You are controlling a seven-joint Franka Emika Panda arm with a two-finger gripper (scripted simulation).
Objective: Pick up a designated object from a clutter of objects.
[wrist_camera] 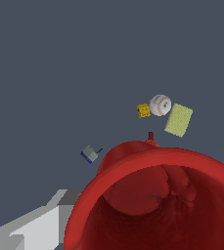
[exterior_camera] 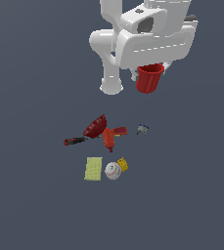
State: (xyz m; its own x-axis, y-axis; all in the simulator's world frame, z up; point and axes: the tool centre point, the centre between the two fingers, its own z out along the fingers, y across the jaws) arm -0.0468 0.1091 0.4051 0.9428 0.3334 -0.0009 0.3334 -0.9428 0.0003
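Exterior and wrist views, single arm above a scattered group of objects. The red cup (exterior_camera: 149, 78) is seen directly beneath the wrist housing, lifted well clear of the floor (exterior_camera: 35, 205) and of the remaining clutter. The gripper's fingertips are seen on either side of the cup in the exterior view; in the wrist view only one pale finger (wrist_camera: 35, 227) is shown, lying against the cup's outer wall. How wide the jaws stand cannot be measured, but the cup hanging in mid-air implies that its whole width is held between them.

The governing relation is that the cup lies immediately below the hand, mouth uppermost and narrower base downward, so that its long axis is aligned with the hand's approach axis. In the wrist view the open mouth of the cup (wrist_camera: 157, 200) is looked into from above, filling the near field.

Far below the hand, the dark-red bowl (exterior_camera: 95, 126), the red drill (exterior_camera: 109, 137), the red-handled tool (exterior_camera: 74, 141), the sponge (exterior_camera: 93, 168), the baseball (exterior_camera: 112, 171), the yellow block (exterior_camera: 123, 164) and the bluish clamp (exterior_camera: 142, 129) are left on the floor, well apart from the cup.

The pick is judged essentially accomplished; only retention of the two-sided grip across the cup's width is required, slippage or tilting being the residual risk.
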